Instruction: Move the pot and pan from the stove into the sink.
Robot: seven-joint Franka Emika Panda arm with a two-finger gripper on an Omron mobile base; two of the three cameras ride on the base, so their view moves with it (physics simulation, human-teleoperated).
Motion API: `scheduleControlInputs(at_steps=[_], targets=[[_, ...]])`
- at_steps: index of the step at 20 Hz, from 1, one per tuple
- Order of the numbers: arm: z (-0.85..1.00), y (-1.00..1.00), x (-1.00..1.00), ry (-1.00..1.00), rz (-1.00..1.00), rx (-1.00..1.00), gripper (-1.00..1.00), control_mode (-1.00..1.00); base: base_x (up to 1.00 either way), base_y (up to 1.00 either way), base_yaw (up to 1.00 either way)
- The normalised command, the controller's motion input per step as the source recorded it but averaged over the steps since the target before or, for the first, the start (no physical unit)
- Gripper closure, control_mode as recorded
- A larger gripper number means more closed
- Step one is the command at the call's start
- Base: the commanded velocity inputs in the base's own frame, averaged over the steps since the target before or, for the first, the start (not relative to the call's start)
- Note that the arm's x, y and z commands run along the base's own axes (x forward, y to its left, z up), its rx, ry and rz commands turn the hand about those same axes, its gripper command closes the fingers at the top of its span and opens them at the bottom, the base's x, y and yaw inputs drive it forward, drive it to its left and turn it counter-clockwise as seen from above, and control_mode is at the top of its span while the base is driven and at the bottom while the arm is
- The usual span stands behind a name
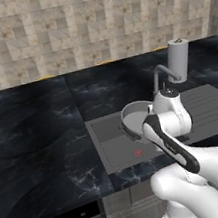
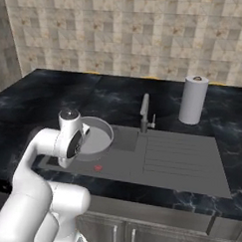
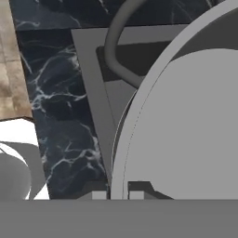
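Gripper: we see its two finger tips at the bottom of the hand view (image 3: 119,194), drawn close together with the pot's thin wall pinched between them — one tip outside the rim, one inside.
Pot: we find the round silver-grey pot (image 1: 134,115) at the far left part of the sink, just in front of the arm's wrist; from the right base camera its pale inside (image 2: 98,138) shows beside the white wrist, and in the hand view the pale inside (image 3: 195,125) takes up the right half.
Pot height: we cannot tell whether the pot's base rests on the basin floor or hangs just above it.
Sink: we see the dark grey basin (image 1: 115,148) recessed in the desk, its ribbed drainboard (image 2: 178,158) stretching to the right.
Faucet: the grey curved faucet (image 1: 162,75) rises at the far edge of the sink — in the hand view the grey curve by the pot's rim is its handle.
Desk: black marbled top (image 1: 35,139) around the sink, tiled wall behind.
Paper roll: a white upright roll (image 2: 193,99) stands on the desk beyond the drainboard, to the right of the faucet.
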Motion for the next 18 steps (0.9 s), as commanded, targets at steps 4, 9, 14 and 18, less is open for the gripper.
scheduleControlInputs(at_steps=[4, 9, 14, 18], targets=[[-0.26, 0.08, 0.49, 0.07, -0.03, 0.03, 1.0, -1.0, 0.0, 0.0, 0.0], [-0.25, 0.09, 0.55, 0.05, -0.05, 0.01, 1.0, -1.0, 0.0, 0.0, 0.0], [-0.25, 0.11, 0.6, 0.04, -0.07, 0.0, 1.0, -1.0, 0.0, 0.0, 0.0], [-0.33, 0.07, 0.59, 0.07, -0.08, 0.0, 1.0, -1.0, 0.0, 0.0, 0.0]])
